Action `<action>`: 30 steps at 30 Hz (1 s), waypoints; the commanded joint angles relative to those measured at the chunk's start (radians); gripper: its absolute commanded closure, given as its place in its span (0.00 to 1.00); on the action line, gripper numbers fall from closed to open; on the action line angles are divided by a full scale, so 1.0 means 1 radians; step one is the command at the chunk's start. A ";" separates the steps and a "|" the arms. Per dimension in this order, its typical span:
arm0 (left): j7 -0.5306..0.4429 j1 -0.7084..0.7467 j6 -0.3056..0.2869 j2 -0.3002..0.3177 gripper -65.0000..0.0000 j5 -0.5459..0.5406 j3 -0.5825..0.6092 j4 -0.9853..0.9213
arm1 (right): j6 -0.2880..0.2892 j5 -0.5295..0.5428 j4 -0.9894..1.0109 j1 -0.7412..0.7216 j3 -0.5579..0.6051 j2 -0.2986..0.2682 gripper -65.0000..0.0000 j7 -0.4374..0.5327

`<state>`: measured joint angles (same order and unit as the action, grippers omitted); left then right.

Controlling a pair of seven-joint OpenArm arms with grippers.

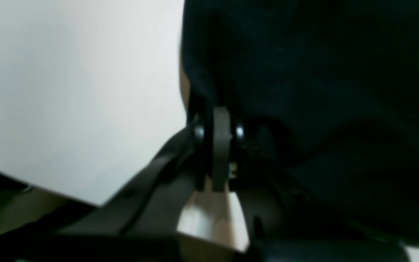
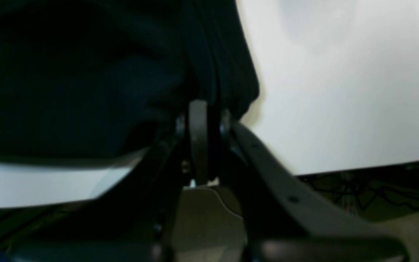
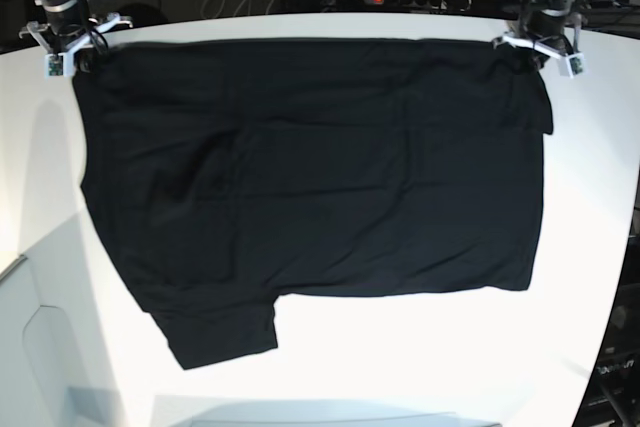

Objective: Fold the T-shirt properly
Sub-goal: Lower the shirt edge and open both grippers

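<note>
The black T-shirt (image 3: 310, 177) lies spread flat on the white table (image 3: 590, 227), covering most of its middle. One sleeve (image 3: 225, 332) sticks out at the shirt's near edge. The left gripper (image 3: 527, 54) pinches the shirt's far corner on the base view's right, jaws pressed together on cloth. The right gripper (image 3: 82, 59) likewise pinches the opposite far corner.
</note>
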<state>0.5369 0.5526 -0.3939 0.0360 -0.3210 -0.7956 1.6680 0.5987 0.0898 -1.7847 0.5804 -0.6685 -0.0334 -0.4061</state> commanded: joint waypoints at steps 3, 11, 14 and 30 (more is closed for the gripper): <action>-0.010 0.005 -0.006 0.006 1.00 -0.002 -0.064 -0.012 | 0.022 0.008 -0.013 0.010 -0.012 -0.009 1.00 0.020; -0.010 -0.003 -0.009 0.012 1.00 -0.004 -0.089 -0.035 | 0.022 0.008 -0.014 0.026 -0.006 -0.010 1.00 0.020; -0.010 -0.003 -0.009 0.012 1.00 -0.004 -0.089 -0.035 | 0.022 0.008 -0.014 0.026 -0.007 -0.010 1.00 0.022; -0.010 0.010 -0.009 0.008 0.52 -0.005 -0.094 -0.022 | 0.022 0.009 -0.022 0.025 -0.010 -0.013 0.63 0.029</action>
<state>0.5358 0.5533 -0.4011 0.0364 -0.3191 -0.8814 1.6279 0.5991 0.0868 -1.7870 0.5991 -0.6693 -0.0383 -0.4015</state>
